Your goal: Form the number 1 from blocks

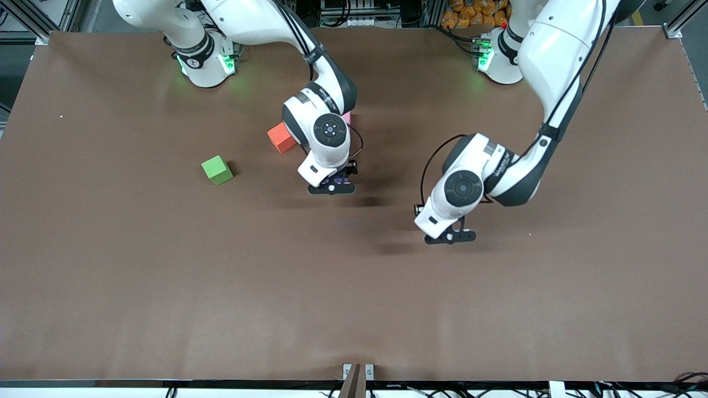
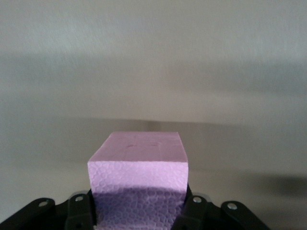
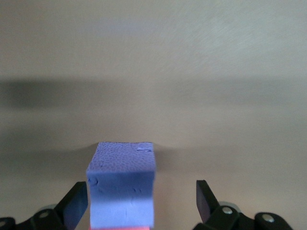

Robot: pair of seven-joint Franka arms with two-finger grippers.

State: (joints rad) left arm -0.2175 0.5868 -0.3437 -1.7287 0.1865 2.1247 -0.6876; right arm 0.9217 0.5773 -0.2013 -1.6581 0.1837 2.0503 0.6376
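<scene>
You had the big brown table (image 1: 166, 287) filling almost the whole front picture, bare in its lower half, with the two white arms coming down from the top edge. The right arm reached to the middle of the picture, and its right gripper (image 1: 332, 188) hung low over a purple block (image 3: 122, 189); its fingers (image 3: 205, 197) stood wide apart on each side of that block and did not touch it, so the block looked let go. In the right wrist picture a thin strip of pink showed at the bottom edge, just under the purple, so another block seemed to lie touching it. The left arm reached to the right of the middle, and its left gripper (image 1: 449, 236) was squeezed tight on a light pink block (image 2: 138, 184), held up over bare table. In the front picture a red block (image 1: 281, 137) sat on the table up and to the left of the right gripper, and a bit of pink peeked out beside that arm's wrist. A green cube (image 1: 217, 169) sat farther left by itself and was not part of the job. You looked about halfway done: a short line had begun under the right arm, the pink block in the left gripper had no place yet, and the red one sat apart. The table looked flat, dull and smooth, with soft shadows. At the top edge you had green lights on the arm bases, cables and metal frames.
</scene>
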